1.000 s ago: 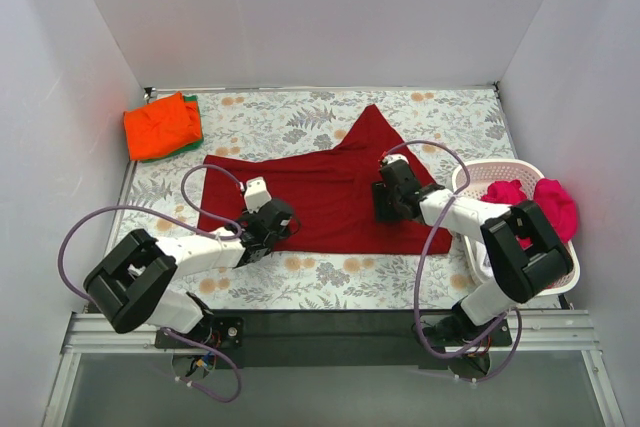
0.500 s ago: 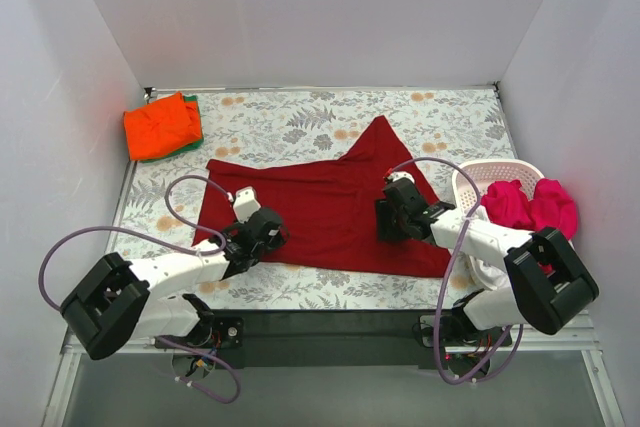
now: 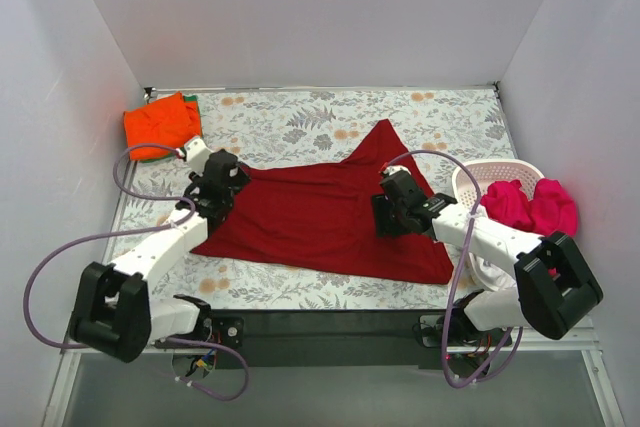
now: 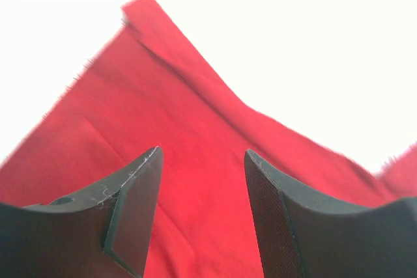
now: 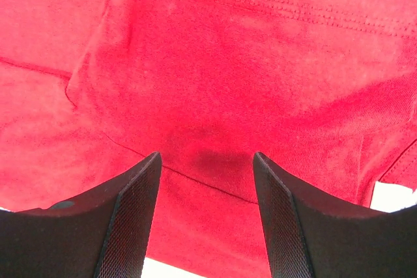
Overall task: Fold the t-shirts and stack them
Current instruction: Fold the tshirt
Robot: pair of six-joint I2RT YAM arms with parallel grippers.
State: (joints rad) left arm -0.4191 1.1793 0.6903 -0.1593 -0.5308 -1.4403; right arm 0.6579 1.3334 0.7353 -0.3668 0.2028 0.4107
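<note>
The large dark crimson t-shirt lies spread on the floral table, with a sleeve pointing to the far side. My left gripper is open over its far left corner; in the left wrist view the gripper has crimson cloth between and below its jaws, which grip nothing. My right gripper is open just above the shirt's right part; in the right wrist view the gripper stands over a fold line in the cloth. A folded orange t-shirt lies on a green one at the far left.
A white plastic basket at the right holds magenta-pink t-shirts. White walls enclose the table on three sides. Purple cables loop from both arms. The table's near edge runs just below the crimson shirt.
My left gripper has swung from the shirt's near left edge to its far left corner. The right gripper shifted slightly nearer. The shirt's near edge now lies slanted and closer to me.
</note>
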